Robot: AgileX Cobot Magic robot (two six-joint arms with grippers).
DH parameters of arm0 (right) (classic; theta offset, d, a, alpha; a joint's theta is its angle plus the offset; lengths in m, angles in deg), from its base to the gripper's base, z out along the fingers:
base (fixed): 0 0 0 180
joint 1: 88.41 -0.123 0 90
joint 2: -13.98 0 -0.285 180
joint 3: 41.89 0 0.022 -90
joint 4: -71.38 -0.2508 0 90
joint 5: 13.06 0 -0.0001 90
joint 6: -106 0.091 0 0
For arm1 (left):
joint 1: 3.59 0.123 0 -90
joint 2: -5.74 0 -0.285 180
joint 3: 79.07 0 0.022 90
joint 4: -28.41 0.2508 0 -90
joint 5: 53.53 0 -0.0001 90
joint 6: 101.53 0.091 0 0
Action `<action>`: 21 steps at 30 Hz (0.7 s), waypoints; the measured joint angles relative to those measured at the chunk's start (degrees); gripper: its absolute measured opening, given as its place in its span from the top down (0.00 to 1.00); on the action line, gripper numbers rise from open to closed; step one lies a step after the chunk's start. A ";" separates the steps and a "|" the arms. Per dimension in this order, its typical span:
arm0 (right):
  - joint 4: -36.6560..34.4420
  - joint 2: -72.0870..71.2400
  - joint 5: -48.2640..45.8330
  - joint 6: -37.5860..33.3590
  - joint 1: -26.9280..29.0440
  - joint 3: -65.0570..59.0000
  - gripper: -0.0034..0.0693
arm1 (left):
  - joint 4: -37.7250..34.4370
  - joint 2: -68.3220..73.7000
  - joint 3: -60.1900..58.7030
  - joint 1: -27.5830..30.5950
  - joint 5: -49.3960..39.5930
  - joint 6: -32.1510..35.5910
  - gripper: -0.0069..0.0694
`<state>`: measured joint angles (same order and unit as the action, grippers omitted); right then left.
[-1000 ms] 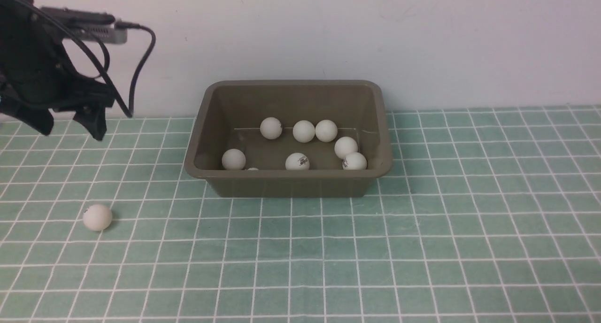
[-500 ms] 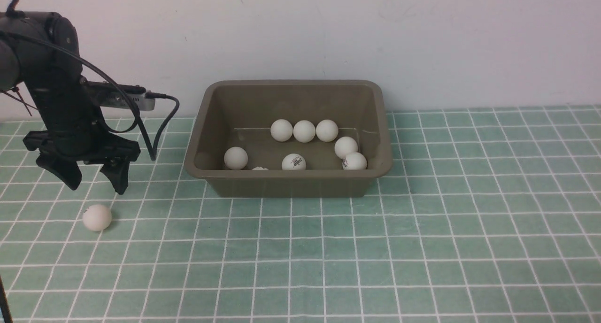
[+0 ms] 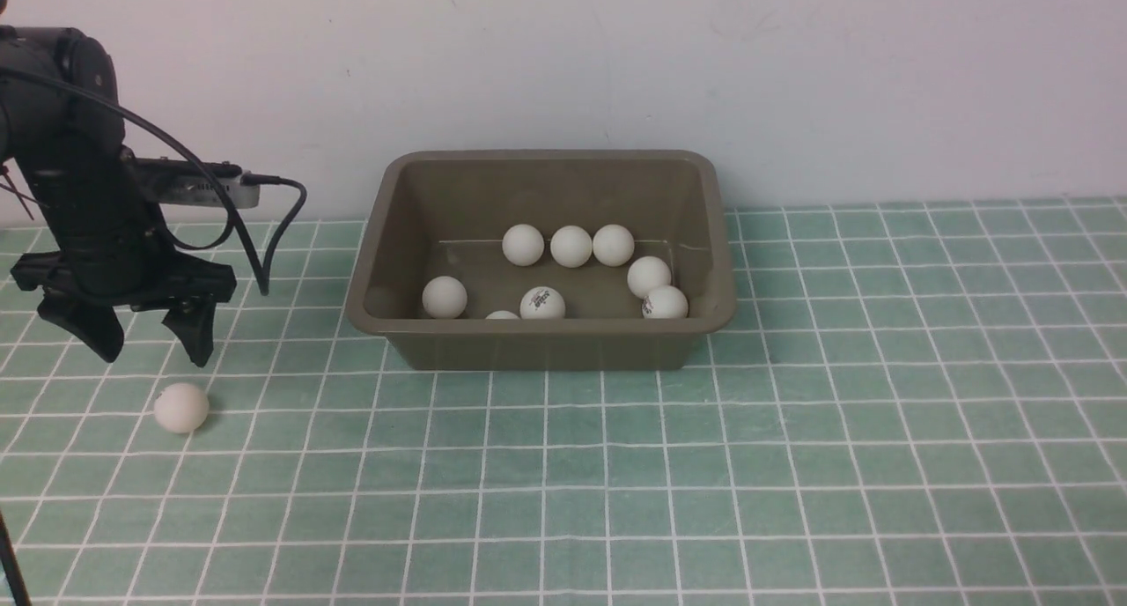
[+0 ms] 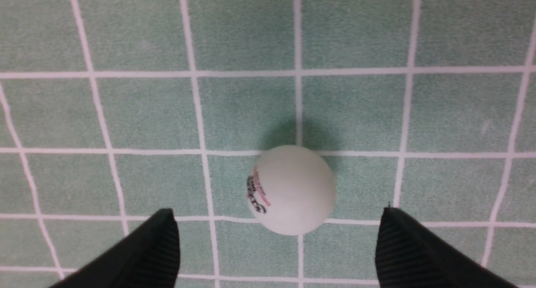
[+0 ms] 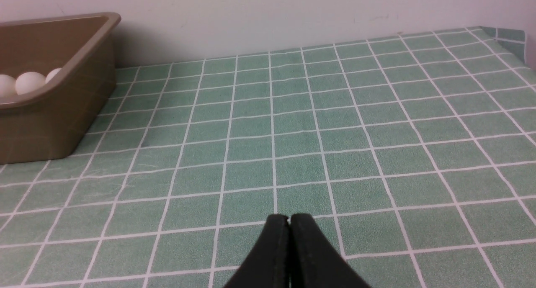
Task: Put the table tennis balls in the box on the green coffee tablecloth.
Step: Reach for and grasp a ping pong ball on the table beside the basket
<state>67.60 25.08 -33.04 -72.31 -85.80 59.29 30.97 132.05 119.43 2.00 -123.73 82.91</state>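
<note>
Taking the box [image 3: 541, 262] as my landmark and working from its left, I have the left pincer [image 3: 145, 342] hanging well to the box's left with its jaws spread wide and nothing between them, poised above and just behind the one loose ball [image 3: 181, 408], which sits on the green coffee tablecloth [image 3: 792, 465] left of the box and nearer to me than its front wall. I judge that the jaws stand apart so that they can drop either side of that ball, the last one I can see outside the box. Inside the box I count seven table tennis balls [image 3: 570, 246] plainly and the top of an eighth peeping over the near rim; they are spread about the box. To the right of the box the cloth carries nothing. The left wrist view gives me what the front view cannot: the ball [image 4: 292, 190] lies between the two fingertips [image 4: 155, 246] but slightly ahead of them, untouched, with its printed mark facing sideways. The right wrist view alone shows the right pincer [image 5: 289, 225], pressed together and empty, low over the cloth to the right of the box [image 5: 50, 91].
</note>
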 joint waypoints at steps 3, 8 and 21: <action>0.00 0.00 0.00 0.00 0.00 0.00 0.97 | -0.38 0.00 0.00 0.85 0.00 -0.05 0.17; 0.00 0.00 0.00 0.00 0.00 0.00 0.97 | -1.95 0.02 0.00 1.17 0.00 -0.05 0.17; 0.00 0.00 0.00 0.00 0.00 0.00 0.97 | -2.55 4.94 0.00 1.17 0.12 -0.05 0.26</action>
<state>67.60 25.08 -33.04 -72.31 -85.80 59.29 28.41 136.99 119.43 3.16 -123.61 82.87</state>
